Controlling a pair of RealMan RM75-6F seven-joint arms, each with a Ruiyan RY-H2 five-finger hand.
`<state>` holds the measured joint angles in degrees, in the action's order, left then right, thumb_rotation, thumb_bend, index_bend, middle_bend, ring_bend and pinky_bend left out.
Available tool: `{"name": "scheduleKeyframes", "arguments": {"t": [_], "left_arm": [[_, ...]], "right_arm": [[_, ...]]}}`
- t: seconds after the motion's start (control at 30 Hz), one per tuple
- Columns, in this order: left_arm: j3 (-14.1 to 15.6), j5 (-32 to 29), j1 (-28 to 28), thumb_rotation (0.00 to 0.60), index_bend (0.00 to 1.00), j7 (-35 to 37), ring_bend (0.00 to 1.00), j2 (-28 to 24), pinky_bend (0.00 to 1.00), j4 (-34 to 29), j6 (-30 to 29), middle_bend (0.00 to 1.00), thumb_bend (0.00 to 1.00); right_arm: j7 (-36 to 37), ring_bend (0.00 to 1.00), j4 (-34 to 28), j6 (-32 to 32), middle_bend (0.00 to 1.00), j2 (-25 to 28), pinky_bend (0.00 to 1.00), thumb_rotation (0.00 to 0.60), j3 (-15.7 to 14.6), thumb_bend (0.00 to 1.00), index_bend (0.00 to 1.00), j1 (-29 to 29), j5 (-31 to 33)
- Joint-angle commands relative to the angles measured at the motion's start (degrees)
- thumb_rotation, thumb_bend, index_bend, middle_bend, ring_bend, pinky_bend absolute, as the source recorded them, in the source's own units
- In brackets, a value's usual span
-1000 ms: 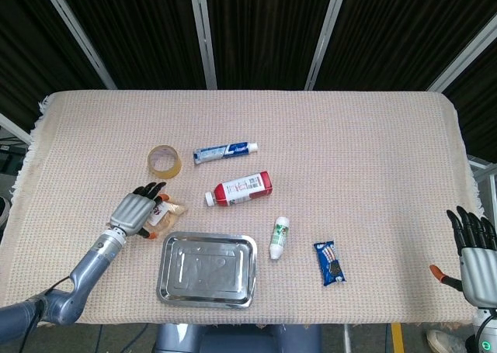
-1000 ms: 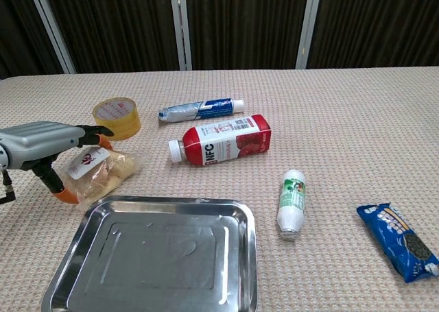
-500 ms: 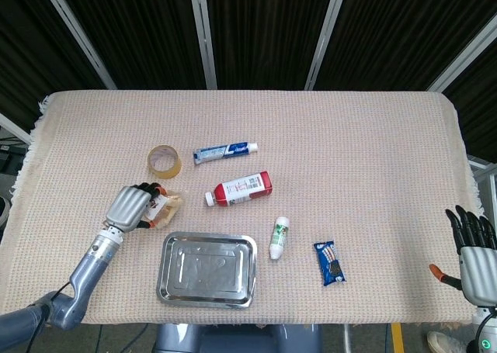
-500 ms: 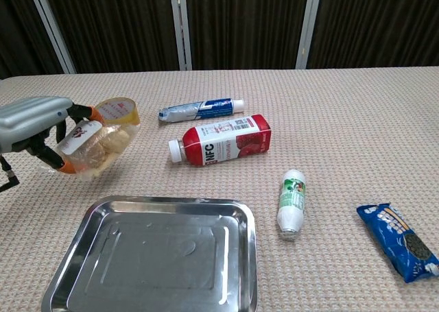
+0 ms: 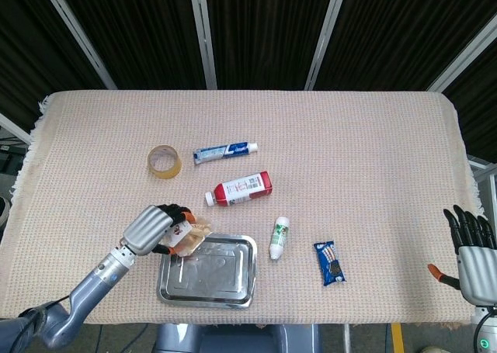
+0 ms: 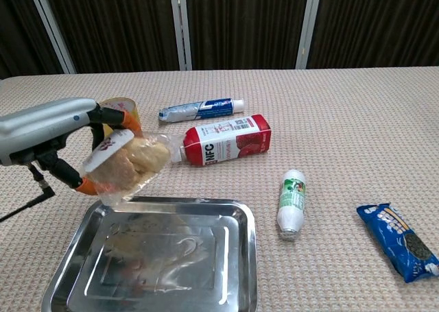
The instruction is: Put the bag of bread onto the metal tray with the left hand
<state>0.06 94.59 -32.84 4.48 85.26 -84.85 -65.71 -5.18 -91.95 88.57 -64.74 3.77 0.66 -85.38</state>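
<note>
The bag of bread (image 6: 129,164) is a clear packet with a red and white label, held in the air by my left hand (image 6: 65,130). It hangs above the far left edge of the metal tray (image 6: 164,264). The head view shows the same bag of bread (image 5: 189,235) at the tray's (image 5: 221,279) far left corner, with the left hand (image 5: 152,229) beside it. My right hand (image 5: 472,252) is at the table's right front corner, off the cloth, fingers spread and holding nothing.
A red juice bottle (image 6: 223,140), a toothpaste tube (image 6: 199,110) and a tape roll (image 5: 164,161) lie beyond the tray. A small white bottle (image 6: 291,202) and a blue biscuit packet (image 6: 401,240) lie to its right.
The left hand has lifted the bag of bread off the cloth and carried it right and toward me, from beside the tape roll to over the tray's edge. The right hand barely moved.
</note>
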Motion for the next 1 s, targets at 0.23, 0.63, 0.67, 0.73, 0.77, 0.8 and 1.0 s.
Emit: {"name": "scheduleKeyframes", "arguments": {"t": [0.23,0.63,0.67,0.73,0.77,0.8,1.0], "left_arm": [[1.55,0.19,-1.71,0.598,0.27,-3.09,0.19,4.04,0.34,1.09,3.99,0.1,0.11],[3.11,-2.92,-2.54,0.366,0.0,-4.23,0.0,-0.16,0.0,-5.21,8.8,0.0,0.0],[3.03,-2.88,-2.16,0.365,0.0,-4.12,0.0,-0.57,0.0,-5.65,7.92,0.0,0.0],[2.78,-2.69,-1.06,0.386,0.0,-4.47,0.0,-1.8,0.0,-6.37,5.38,0.0,0.02],[2.48,-2.59,-0.05,0.428,0.0,-5.18,0.0,-2.57,0.0,-6.72,3.14,0.0,0.05],[2.25,-2.67,0.76,0.466,0.0,-5.98,0.0,-3.13,0.0,-6.86,1.49,0.0,0.08],[1.02,-5.35,7.09,0.524,0.0,-10.57,0.0,-8.57,0.0,-9.16,-8.7,0.0,0.12]], "right_arm": [[0.54,0.0,0.27,0.08,0.0,-0.02,0.0,0.6,-0.14,0.0,0.01,-0.42,0.41],[1.32,0.0,0.86,-0.23,0.0,-0.22,0.0,0.6,-0.08,0.0,0.01,-0.33,0.4],[1.35,0.0,0.93,-0.24,0.0,-0.26,0.0,0.6,-0.05,0.0,0.01,-0.28,0.36],[1.5,0.0,1.08,-0.32,0.0,-0.35,0.0,0.6,0.02,0.0,0.01,-0.13,0.22],[1.56,0.0,1.23,-0.45,0.0,-0.39,0.0,0.6,0.03,0.0,0.01,-0.01,0.12],[1.6,0.0,1.33,-0.54,0.0,-0.42,0.0,0.6,0.06,0.0,0.01,0.07,0.09],[1.73,0.0,1.8,-1.39,0.0,-0.61,0.0,0.6,0.35,0.0,0.01,0.73,0.21]]}}
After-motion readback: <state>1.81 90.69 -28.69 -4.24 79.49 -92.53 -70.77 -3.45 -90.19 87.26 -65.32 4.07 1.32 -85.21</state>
